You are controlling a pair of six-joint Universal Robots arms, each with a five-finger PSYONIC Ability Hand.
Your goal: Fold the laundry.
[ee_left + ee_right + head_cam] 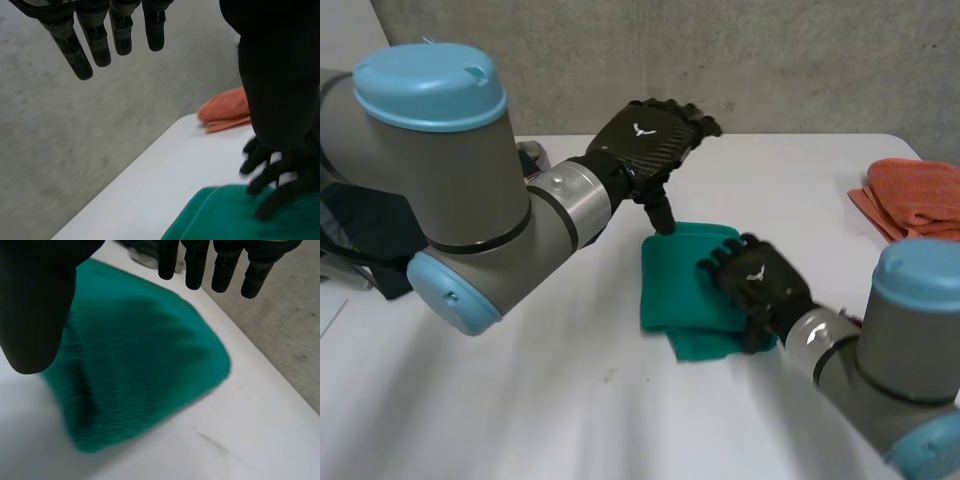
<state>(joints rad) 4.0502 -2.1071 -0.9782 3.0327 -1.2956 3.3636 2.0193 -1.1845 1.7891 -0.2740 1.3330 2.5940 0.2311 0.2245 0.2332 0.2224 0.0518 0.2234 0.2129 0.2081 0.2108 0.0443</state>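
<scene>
Right hand moving just above green cloth (fingers straight), left hand open above its far corner, holding nothing.

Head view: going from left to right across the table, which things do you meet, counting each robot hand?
Dark bundle → left robot hand → right robot hand → orange cloth. The green cloth overlaps both hands, so it is left out.

The cloth is plain green, the towels orange, the table white.
</scene>
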